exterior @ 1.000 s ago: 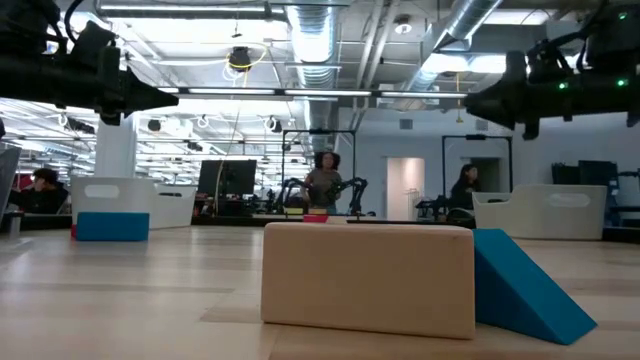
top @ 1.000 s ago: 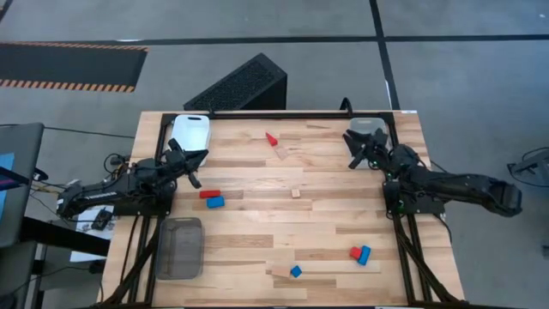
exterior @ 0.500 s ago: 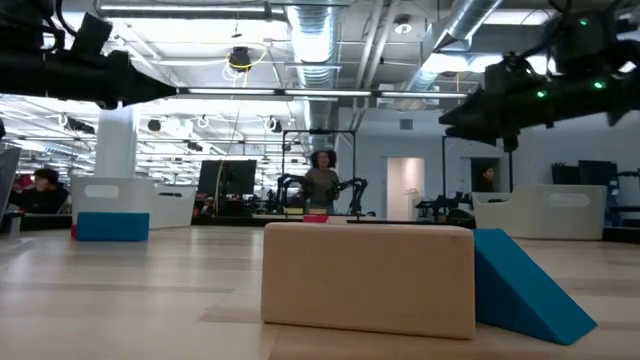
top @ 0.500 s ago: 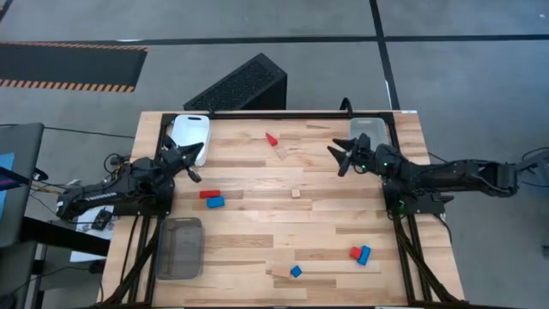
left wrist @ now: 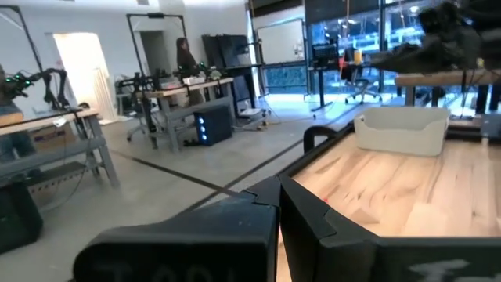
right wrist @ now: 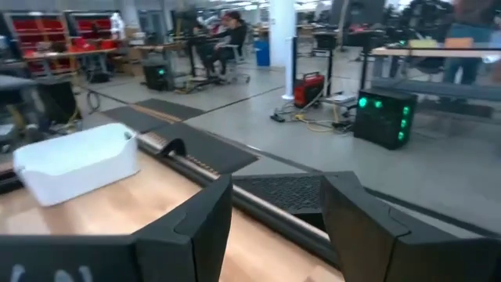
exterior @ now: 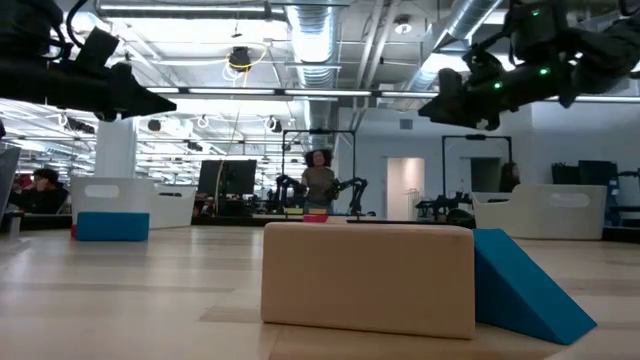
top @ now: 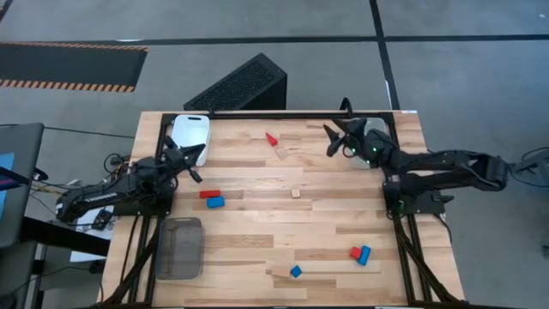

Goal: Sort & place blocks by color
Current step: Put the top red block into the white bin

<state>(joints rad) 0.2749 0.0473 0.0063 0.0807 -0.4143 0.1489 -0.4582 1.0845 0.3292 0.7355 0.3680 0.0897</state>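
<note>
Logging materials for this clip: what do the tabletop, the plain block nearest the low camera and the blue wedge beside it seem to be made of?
The tabletop looks like light wooden planks, with visible seams and grain and a smooth finish. The plain block appears to be unpainted pale wood, matte, with faint grain. The blue wedge is probably painted wood, though its even matte blue hides any grain, so plastic cannot be ruled out.
</note>
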